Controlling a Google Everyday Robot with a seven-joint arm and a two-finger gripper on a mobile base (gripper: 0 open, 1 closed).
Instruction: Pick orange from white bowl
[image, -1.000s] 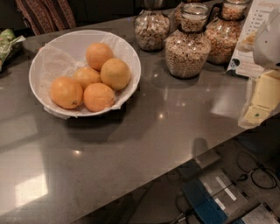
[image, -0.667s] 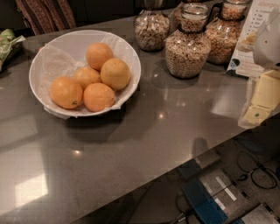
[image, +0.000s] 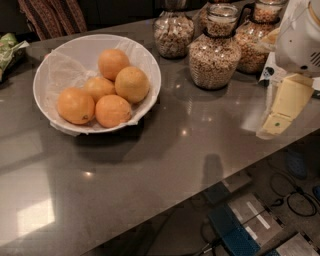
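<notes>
The white bowl (image: 50, 67), lined with crinkled white paper, stands on the grey counter at the upper left and holds several oranges. The deep-orange orange (image: 75, 105) with a small dark dot lies at the bowl's front left. Another orange (image: 113, 110) lies beside it, a paler one (image: 132, 84) at the right, a smaller one (image: 98, 87) in the middle and one (image: 113, 63) at the back. My gripper (image: 278, 116), cream-coloured under a white arm housing (image: 300, 40), hangs over the counter's right edge, far right of the bowl and empty.
Three glass jars of grain (image: 214, 59) stand at the back right of the counter, between the bowl and the gripper. A green packet (image: 9, 47) lies at the far left. The counter's front edge (image: 165, 205) runs diagonally; below it are cables and floor boxes (image: 240, 225).
My gripper has shifted slightly to the left. The bowl and oranges have not moved.
</notes>
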